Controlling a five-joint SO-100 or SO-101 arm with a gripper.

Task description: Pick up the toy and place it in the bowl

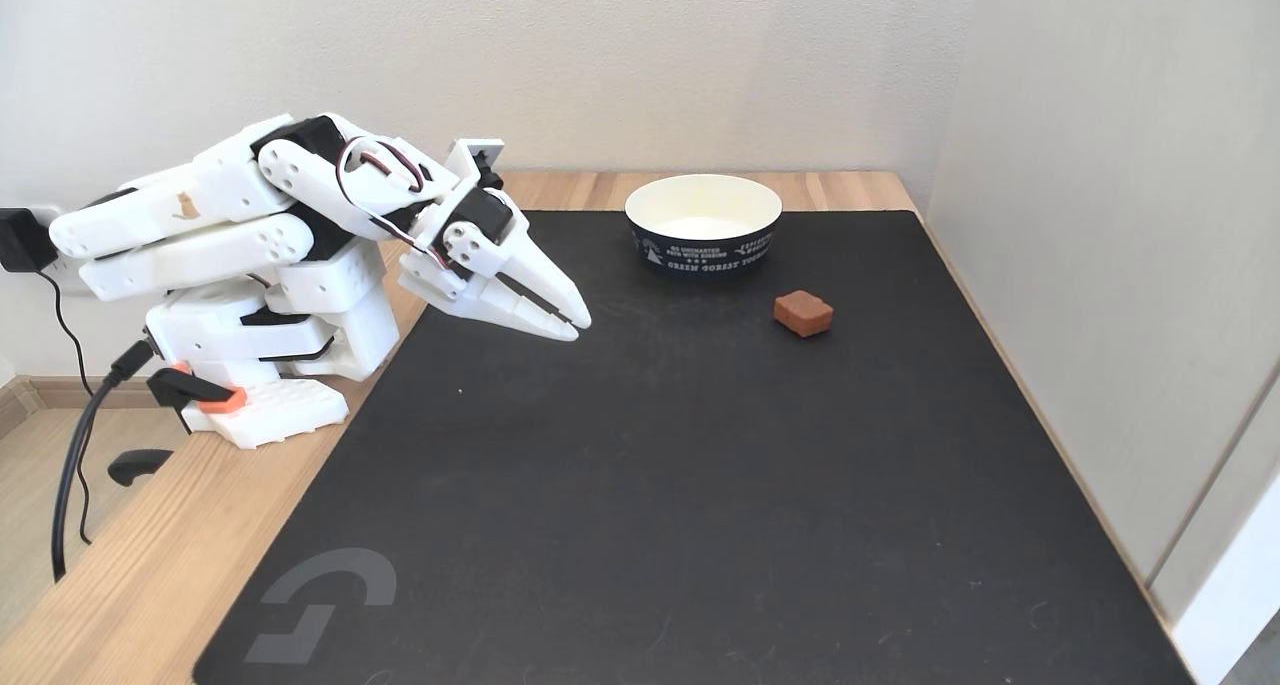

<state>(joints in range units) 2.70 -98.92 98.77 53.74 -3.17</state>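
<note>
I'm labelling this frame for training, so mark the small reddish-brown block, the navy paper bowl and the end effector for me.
Small reddish-brown block (803,312): fixed view, top face.
Navy paper bowl (704,251): fixed view, printed outer wall.
White end effector (577,326): fixed view, between the closed fingertips.

the toy is reddish-brown. the bowl is cream-white inside, dark navy outside with white printed text and emblems. the mat is black with a grey logo, on a light wood-grain worktop. the arm is white with black parts.
</note>
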